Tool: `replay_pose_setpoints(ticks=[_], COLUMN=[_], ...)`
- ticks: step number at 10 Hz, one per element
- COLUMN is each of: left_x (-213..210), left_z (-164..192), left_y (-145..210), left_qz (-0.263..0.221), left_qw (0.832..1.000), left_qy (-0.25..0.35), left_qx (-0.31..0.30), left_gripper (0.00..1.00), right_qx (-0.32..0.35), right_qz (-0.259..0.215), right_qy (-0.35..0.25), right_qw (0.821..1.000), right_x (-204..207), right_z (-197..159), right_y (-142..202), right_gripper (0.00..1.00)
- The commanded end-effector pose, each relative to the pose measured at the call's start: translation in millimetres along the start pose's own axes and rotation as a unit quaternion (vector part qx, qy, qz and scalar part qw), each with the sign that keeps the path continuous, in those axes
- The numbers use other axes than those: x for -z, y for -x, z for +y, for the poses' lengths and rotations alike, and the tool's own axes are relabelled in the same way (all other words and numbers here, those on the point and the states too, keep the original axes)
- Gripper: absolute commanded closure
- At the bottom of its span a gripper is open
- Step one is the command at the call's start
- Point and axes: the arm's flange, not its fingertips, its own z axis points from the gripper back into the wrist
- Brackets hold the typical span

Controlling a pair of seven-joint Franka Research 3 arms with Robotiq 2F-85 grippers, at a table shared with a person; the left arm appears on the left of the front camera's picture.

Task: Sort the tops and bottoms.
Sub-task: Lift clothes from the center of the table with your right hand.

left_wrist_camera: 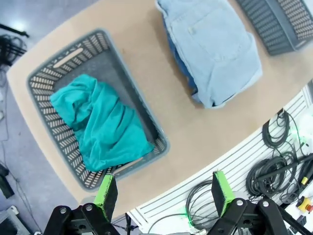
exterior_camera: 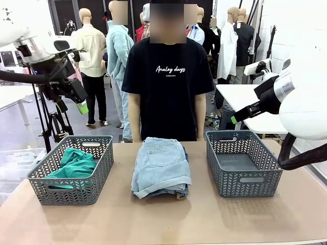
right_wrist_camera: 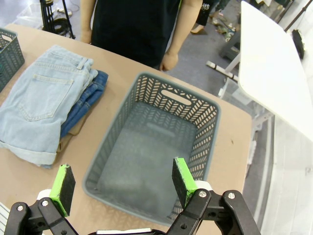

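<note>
- Tan tabletop (exterior_camera: pixel 168 219) in a workshop. A person in a black T-shirt (exterior_camera: pixel 168 76) stands at the far edge, arms down.
- Two grey plastic baskets sit on it, the left basket (exterior_camera: pixel 51 191) and the right basket (exterior_camera: pixel 245 186). A folded stack lies between them at table centre.
- In the left basket, the teal-green shirt (exterior_camera: pixel 75 163) lies crumpled over most of the floor.
- Top of the stack is the pale light-blue shorts (exterior_camera: pixel 161 163), back pocket up, cuffed hem toward the robot's side. Directly under are the darker blue shorts (right_wrist_camera: pixel 90 93), and the tan-khaki top (right_wrist_camera: pixel 73 131) peeks out at the bottom.
- State of left gripper (left_wrist_camera: pixel 164 196): jaws spread wide, nothing between them, raised off the table.
- In its wrist view the teal-green shirt sits just beyond the picture-left pad. The gap frames the table edge and a slat panel with cables. The stack is well apart, at the top of that view.
- State of right gripper (right_wrist_camera: pixel 122 186): jaws spread wide, nothing held, high over the right basket.
- The basket's bare floor lies straight ahead of the gap. The stack is off to picture-left, well clear of the pads.
</note>
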Motion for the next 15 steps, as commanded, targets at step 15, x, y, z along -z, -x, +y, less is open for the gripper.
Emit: replay_pose_setpoints(ticks=[15], left_x=[-6], left_z=[-2], left_y=[1], left_qz=[-0.009], left_qw=[1.000], left_qy=[-0.003], left_qx=[-0.006], left_gripper=[0.00], right_qx=[-0.051], right_qz=[0.097], right_qy=[-0.181], right_qw=[0.977], right_x=[197], right_z=[108], right_y=[-75], right_gripper=[0.00])
